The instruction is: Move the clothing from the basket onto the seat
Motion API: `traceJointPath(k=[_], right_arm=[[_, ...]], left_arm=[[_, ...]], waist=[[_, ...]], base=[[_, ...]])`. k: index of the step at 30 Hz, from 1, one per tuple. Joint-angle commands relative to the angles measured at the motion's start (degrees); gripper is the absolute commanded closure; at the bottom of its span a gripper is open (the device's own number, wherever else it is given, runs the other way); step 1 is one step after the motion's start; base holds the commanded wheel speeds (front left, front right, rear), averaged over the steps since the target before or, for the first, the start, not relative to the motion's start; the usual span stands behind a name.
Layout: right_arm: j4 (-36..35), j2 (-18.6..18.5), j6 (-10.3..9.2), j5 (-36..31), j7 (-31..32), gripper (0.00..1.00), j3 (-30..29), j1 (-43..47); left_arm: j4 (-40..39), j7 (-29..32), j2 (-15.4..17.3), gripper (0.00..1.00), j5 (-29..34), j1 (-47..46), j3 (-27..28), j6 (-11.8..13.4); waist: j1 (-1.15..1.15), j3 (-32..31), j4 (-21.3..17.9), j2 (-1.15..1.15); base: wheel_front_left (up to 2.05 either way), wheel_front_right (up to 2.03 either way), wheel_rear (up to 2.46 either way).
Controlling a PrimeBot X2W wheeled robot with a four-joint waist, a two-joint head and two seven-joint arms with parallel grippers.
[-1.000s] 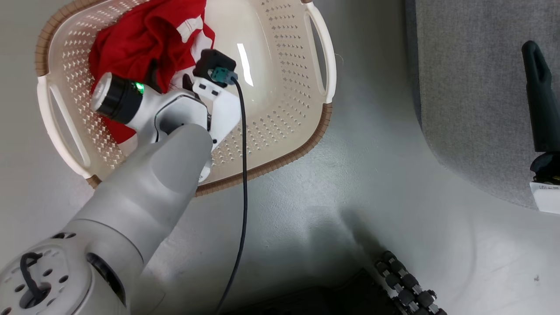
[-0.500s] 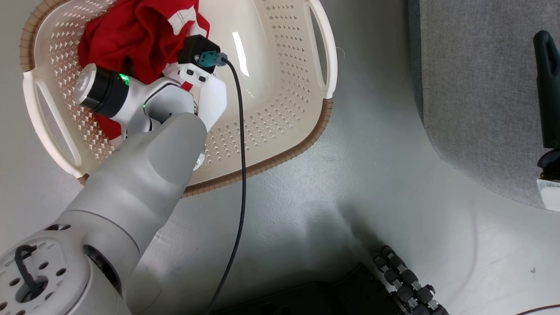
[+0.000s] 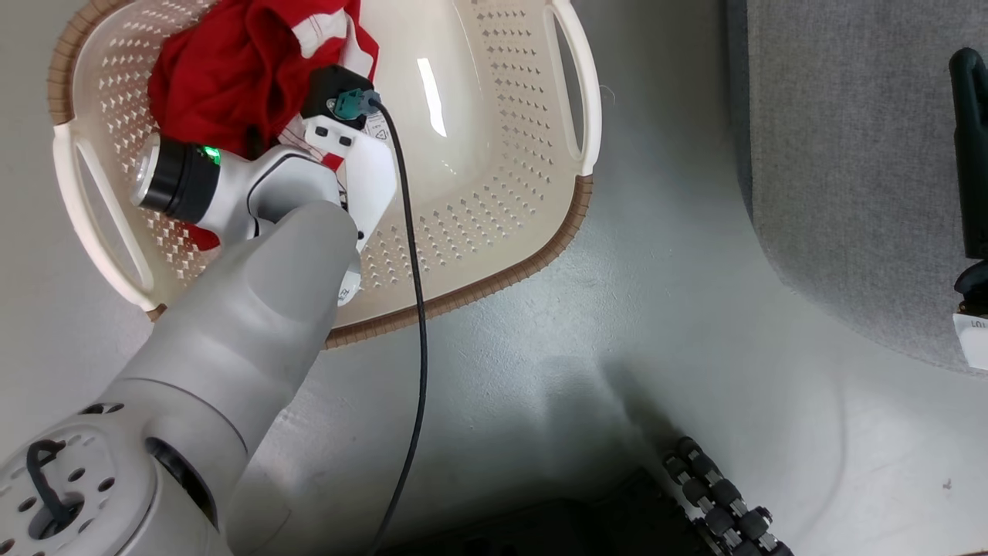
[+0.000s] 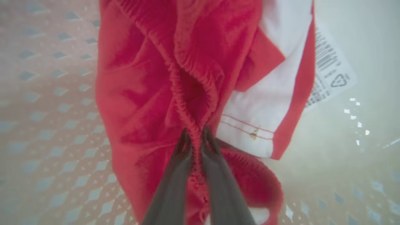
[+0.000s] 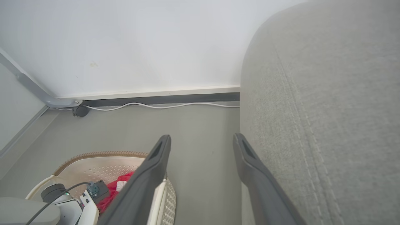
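**Item 1, clothing** (image 3: pixel 224 69): we record a bunched red heap with white stripes. It lies inside the basket (image 3: pixel 494 287), in its far left part, against the perforated wall. The left wrist view gives us a gathered red hem and a white panel with red stitching.

**Item 2, left end effector** (image 4: pixel 195 135): we log it reached down into the basket. Its two dark fingers (image 4: pixel 175 175) are drawn narrow and pinch a ridge of the gathered red hem between their tips. In the head view one of those fingers shows just beyond the pale wrist.

**Item 3, basket:** cream, oval, with a brown rim and white side handles. It stands on the grey floor (image 3: pixel 617 347), and its glossy bottom shows in the right half. A paper label (image 4: pixel 331 72) with a barcode lies just beside the white panel.

**Item 4, right end effector** (image 5: pixel 202 139): we note its fingers spread wide with nothing between them. It is held beside the seat's rounded edge, well apart from the basket.

**Item 5, seat** (image 3: pixel 864 154): light grey woven upholstery with a rounded corner. It sits to the right of the basket, with a strip of floor between them.

**Item 6, leads:** we list a black cable (image 3: pixel 421 309) running from the left wrist plug across the basket rim. A white cable (image 5: pixel 156 106) lies along the foot of the wall (image 5: pixel 125 47)
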Motion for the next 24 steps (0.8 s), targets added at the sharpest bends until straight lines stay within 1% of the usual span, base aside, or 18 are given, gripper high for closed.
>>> traceJointPath(k=[1,6,14,23,24], right_arm=[[-0.2,-0.8,0.28,0.8,-0.1,0.0,1.0,2.6],[0.1,-1.0,0.28,0.6,-0.1,0.0,0.6,2.8],[0.7,-2.0,0.28,0.0,-0.1,0.0,-0.3,4.3],[1.1,-3.2,0.28,-1.3,-0.1,0.0,0.3,7.1],[1.1,-3.2,0.28,-1.3,-0.1,0.0,0.3,7.1]], left_arm=[[-0.5,-1.2,-0.2,1.0,-0.8,2.1,1.0,-0.1],[-1.9,-4.0,-0.2,1.0,-2.1,3.8,0.6,-0.4],[-6.1,-9.7,-0.2,1.0,-5.0,8.1,-0.1,-0.8],[-9.4,-19.8,-0.2,1.0,-8.7,12.5,-0.5,-1.2],[-9.4,-19.8,-0.2,1.0,-8.7,12.5,-0.5,-1.2]], waist=[[0.0,-0.7,0.2,0.0],[0.0,-3.2,0.5,0.0],[0.0,-10.0,2.3,0.0],[0.0,-19.8,5.4,0.0],[0.0,-19.8,5.4,0.0]], base=[[0.0,0.0,0.0],[0.0,0.0,0.0],[0.0,0.0,0.0],[0.0,0.0,0.0],[0.0,0.0,0.0]])
